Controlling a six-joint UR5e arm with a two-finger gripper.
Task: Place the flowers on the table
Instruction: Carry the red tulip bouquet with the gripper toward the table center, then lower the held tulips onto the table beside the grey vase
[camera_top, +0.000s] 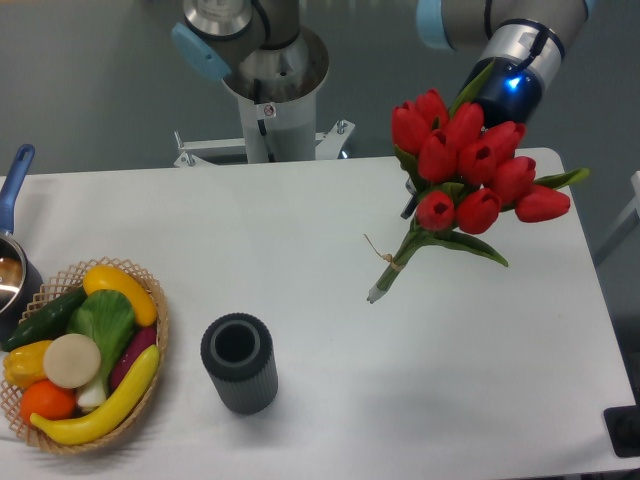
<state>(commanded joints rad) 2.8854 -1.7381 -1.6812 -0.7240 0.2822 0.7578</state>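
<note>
The flowers (465, 160), a bunch of red tulips with green leaves and string-tied stems, hang tilted over the right back part of the white table (300, 230). Their cut stem ends point down-left towards the tabletop. My gripper (410, 205) comes in from the upper right and is mostly hidden behind the blooms, with only a dark finger showing at the bunch's left side. The bunch stays aloft in its grip. The stem tips do not touch the table.
A dark ribbed cylinder vase (239, 363) stands at front centre-left. A wicker basket (155, 300) of vegetables sits at the front left, with a blue-handled pot (12, 260) behind it. The robot base (268, 90) is at the back edge. A black object (625, 430) sits at the front right corner.
</note>
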